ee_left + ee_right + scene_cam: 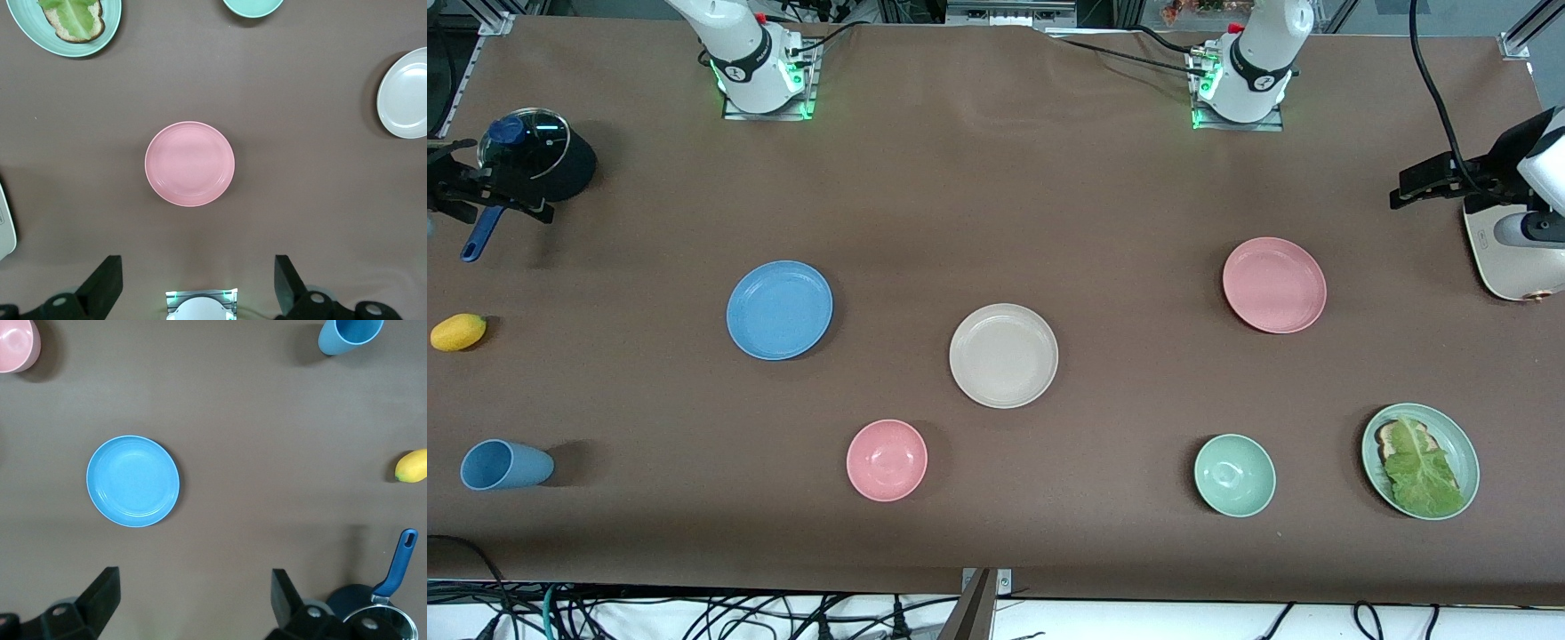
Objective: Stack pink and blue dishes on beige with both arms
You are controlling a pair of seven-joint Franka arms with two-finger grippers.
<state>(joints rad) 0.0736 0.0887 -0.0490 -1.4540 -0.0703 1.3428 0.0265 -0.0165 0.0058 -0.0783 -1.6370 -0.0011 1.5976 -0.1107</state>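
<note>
The beige plate [1003, 356] lies flat near the middle of the table [996, 178], bare brown cloth all round it. The blue plate [779, 309] lies flat toward the right arm's end, the pink plate [1274, 284] toward the left arm's end; both are a little farther from the front camera than the beige one and well apart from it. All three are round, rims up, so none has a long axis.

The left gripper [197, 283] hangs high over the table's end by a white appliance [1507, 258], its fingers [107, 283] spread wide. The right gripper [193, 603] hangs over the pot [538, 164] at the other end, fingers [103, 600] also spread wide.

Nearer the front camera stand a pink bowl [887, 460], a green bowl [1234, 475], a green plate [1458, 444] carrying bread and lettuce, and a blue cup [505, 465] on its base. A lemon [458, 332] sits near the table's edge. Both grippers are cut off by the front view's edges.
</note>
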